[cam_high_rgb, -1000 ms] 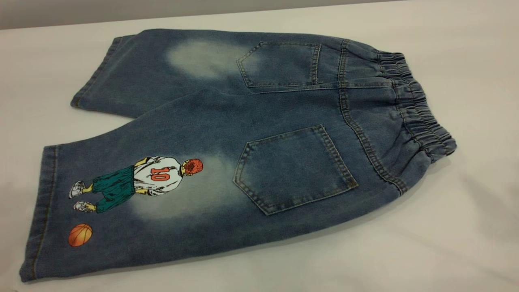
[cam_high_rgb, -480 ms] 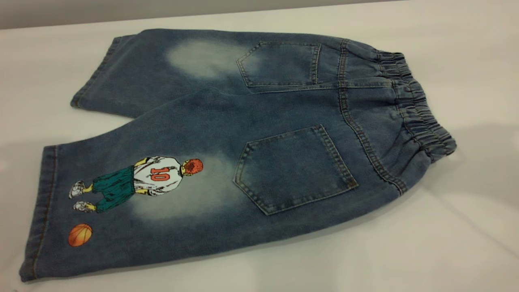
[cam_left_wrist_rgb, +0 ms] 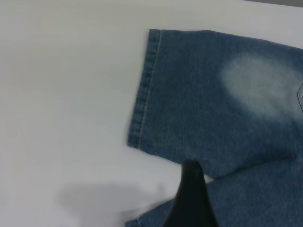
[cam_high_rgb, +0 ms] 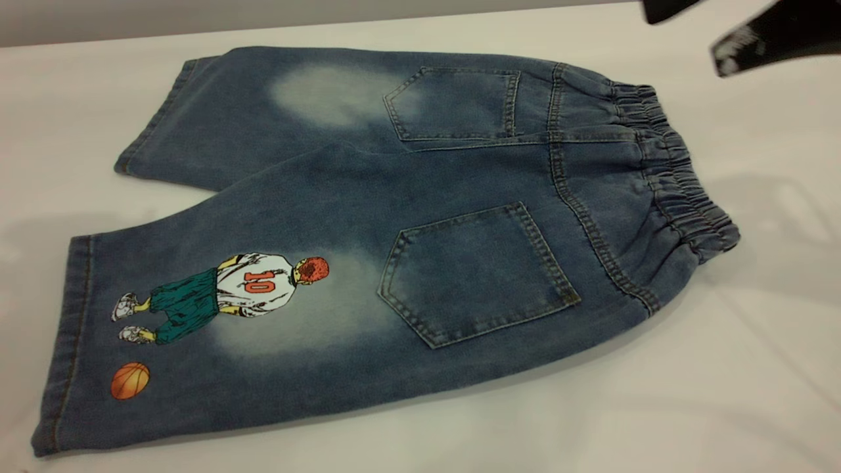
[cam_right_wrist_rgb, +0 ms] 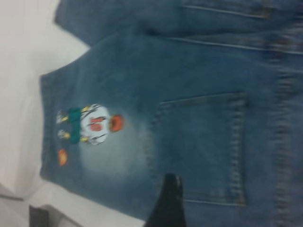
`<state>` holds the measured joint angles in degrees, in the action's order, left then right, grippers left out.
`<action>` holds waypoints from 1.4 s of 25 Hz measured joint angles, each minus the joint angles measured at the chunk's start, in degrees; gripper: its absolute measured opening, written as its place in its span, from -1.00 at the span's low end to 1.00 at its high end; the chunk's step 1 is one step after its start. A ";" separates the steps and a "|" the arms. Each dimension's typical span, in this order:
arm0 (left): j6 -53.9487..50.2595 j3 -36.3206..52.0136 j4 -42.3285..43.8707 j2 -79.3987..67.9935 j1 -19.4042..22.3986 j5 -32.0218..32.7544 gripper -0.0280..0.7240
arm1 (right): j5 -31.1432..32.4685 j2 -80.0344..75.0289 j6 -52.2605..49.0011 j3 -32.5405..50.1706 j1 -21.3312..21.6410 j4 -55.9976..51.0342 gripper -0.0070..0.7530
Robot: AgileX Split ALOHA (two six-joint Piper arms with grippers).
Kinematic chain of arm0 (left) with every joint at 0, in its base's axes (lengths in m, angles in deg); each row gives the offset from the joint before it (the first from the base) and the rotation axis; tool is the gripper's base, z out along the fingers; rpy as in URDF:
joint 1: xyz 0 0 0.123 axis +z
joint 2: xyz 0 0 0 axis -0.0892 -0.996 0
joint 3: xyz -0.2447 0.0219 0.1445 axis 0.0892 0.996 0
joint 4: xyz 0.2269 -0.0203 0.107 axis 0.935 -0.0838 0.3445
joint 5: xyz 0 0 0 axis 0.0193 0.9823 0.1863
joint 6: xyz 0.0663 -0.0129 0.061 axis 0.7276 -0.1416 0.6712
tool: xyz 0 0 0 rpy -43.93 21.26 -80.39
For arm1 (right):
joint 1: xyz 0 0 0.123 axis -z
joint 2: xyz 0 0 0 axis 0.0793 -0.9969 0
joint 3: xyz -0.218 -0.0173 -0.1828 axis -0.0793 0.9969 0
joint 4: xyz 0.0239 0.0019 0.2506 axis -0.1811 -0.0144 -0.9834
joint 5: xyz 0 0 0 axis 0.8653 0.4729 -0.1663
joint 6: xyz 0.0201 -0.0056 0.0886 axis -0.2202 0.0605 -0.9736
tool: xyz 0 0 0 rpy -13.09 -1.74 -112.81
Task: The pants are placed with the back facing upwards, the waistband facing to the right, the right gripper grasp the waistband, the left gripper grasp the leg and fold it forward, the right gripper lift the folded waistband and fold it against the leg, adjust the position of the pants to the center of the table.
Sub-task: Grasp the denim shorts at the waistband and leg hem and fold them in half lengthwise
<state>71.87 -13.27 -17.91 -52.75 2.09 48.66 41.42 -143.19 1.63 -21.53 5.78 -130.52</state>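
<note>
The pants (cam_high_rgb: 420, 217) lie flat on the table (cam_high_rgb: 723, 394), back pockets up. Their waistband (cam_high_rgb: 677, 177) is at the right. The leg (cam_high_rgb: 217, 328) with the number 10 player print points to the near left. My right gripper (cam_high_rgb: 686, 36) hangs at the top right of the exterior view, above and beyond the waistband, its two black jaws apart and empty. Its wrist view looks down on a back pocket (cam_right_wrist_rgb: 203, 146) past one finger (cam_right_wrist_rgb: 170, 198). My left gripper (cam_left_wrist_rgb: 235, 188) hovers over the gap between the legs; one finger (cam_left_wrist_rgb: 191, 198) shows, with nothing held.
The plain leg (cam_left_wrist_rgb: 199, 94) with a bleached patch lies at the far left, its hem towards the table's bare left side. Bare white table surrounds the pants. The table's far edge (cam_high_rgb: 263, 26) runs along the top of the exterior view.
The right gripper has come into the top right of the exterior view, where only its shadow showed before. The pants have not moved.
</note>
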 joint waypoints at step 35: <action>-0.05 0.00 -1.16 0.07 0.00 -0.42 0.43 | 5.07 -30.21 37.59 9.64 13.18 -28.15 0.57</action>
<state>71.81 -13.27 -19.07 -52.68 2.09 48.23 46.48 -173.41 39.22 -11.89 18.96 -158.66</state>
